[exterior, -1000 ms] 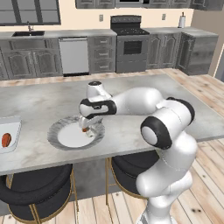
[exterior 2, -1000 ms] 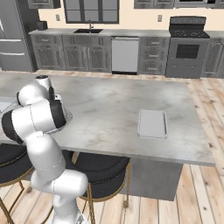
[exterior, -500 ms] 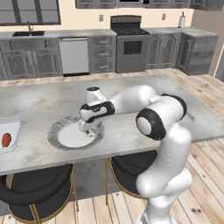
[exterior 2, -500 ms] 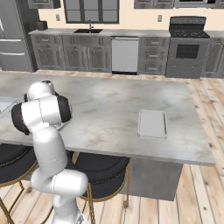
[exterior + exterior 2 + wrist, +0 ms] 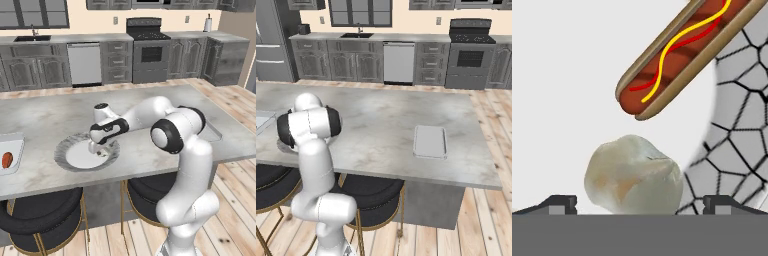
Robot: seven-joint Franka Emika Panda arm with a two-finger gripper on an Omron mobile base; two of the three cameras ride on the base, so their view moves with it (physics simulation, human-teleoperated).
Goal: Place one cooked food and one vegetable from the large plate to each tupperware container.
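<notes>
The grey marble counter [image 5: 45,117] runs wide under my arm. On it, my gripper [image 5: 98,149] hangs low over the large plate [image 5: 64,155], its grey marbled rim near the counter's front edge. My jaws stand wide apart with a pale whitish lump between them. Off at the left edge sits one tupperware container [image 5: 14,155], and a small reddish-orange vegetable [image 5: 7,160] lies inside it. From the right base view, a second tupperware container [image 5: 430,141] lies flat on the far right of the counter, well apart from the plate, with nothing in it. Close up, a hot dog [image 5: 687,50] in its bun rests on the plate's white centre, tilted, and just below it sits a pale whitish lump [image 5: 633,175] between my fingertips [image 5: 559,204].
</notes>
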